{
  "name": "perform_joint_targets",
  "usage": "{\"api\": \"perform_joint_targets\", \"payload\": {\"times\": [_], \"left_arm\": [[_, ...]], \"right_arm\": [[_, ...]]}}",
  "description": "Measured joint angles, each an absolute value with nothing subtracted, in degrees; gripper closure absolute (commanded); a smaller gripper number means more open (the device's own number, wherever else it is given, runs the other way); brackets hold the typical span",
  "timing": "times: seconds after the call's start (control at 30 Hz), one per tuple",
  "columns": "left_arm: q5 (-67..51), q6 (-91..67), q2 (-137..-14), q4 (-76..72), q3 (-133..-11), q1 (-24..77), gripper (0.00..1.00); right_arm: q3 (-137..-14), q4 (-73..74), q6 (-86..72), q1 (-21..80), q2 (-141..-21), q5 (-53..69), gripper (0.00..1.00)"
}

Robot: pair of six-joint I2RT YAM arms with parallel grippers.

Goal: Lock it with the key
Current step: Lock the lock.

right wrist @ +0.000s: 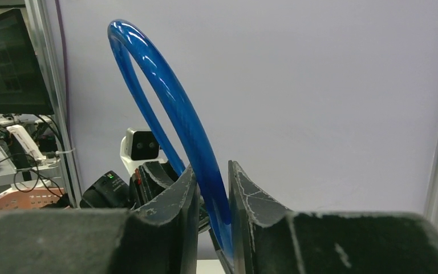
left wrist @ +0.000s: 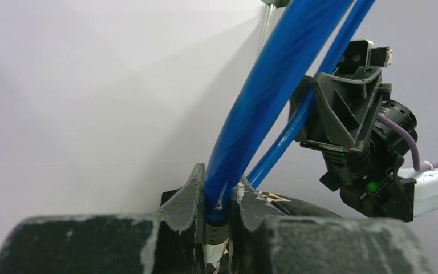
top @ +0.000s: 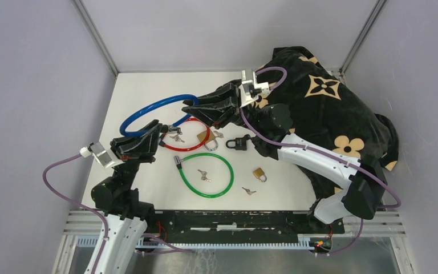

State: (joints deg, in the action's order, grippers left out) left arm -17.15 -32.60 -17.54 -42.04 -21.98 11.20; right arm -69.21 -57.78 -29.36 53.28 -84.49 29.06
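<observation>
Blue cable lock [left wrist: 265, 97] sits clamped in the left gripper's [left wrist: 219, 182] closed jaws and threads the right gripper's [right wrist: 213, 171] narrow gap, grip there unclear; best hold the left firm while the right repositions.

blue cable [top: 148, 108] ends hidden, keys [top: 203, 174] too small

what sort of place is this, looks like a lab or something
Most likely a robotics lab test cell: a white table boxed in by plain grey panels on aluminium posts, two robot arms bolted at its near edge, and a monitor outside the enclosure.
</observation>
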Motion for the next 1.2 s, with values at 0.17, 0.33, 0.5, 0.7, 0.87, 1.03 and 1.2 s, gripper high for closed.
{"api": "perform_joint_targets", "payload": {"times": [0.17, 0.33, 0.5, 0.7, 0.87, 1.03, 1.2], "left_arm": [[-20.3, -30.7, -14.7, -38.8, -22.0, 11.2, 0.98], [-23.3, -28.6, -13.6, -38.5, -22.6, 11.3, 0.98], [-24.2, -28.3, -13.6, -39.7, -23.5, 11.3, 0.98], [-24.3, -28.3, -13.6, -40.1, -23.6, 11.3, 0.98], [-24.6, -28.3, -13.6, -40.7, -23.8, 11.3, 0.98], [-24.5, -28.7, -13.6, -40.5, -23.9, 11.3, 0.98], [-22.5, -31.6, -13.6, -38.3, -24.5, 11.3, 0.98]], "right_arm": [[-71.9, -52.9, -24.4, 53.8, -84.3, 28.6, 0.69], [-73.5, -48.7, -21.3, 54.4, -84.2, 29.8, 0.59], [-73.4, -46.3, -19.2, 54.7, -84.1, 31.3, 0.53], [-73.4, -43.8, -16.2, 54.7, -83.4, 33.2, 0.33], [-74.5, -38.3, -12.3, 54.7, -83.1, 36.4, 0.26], [-77.9, -32.0, -9.6, 54.7, -83.5, 40.3, 0.18], [-79.5, -27.7, -7.1, 54.6, -83.7, 43.4, 0.11]]}}
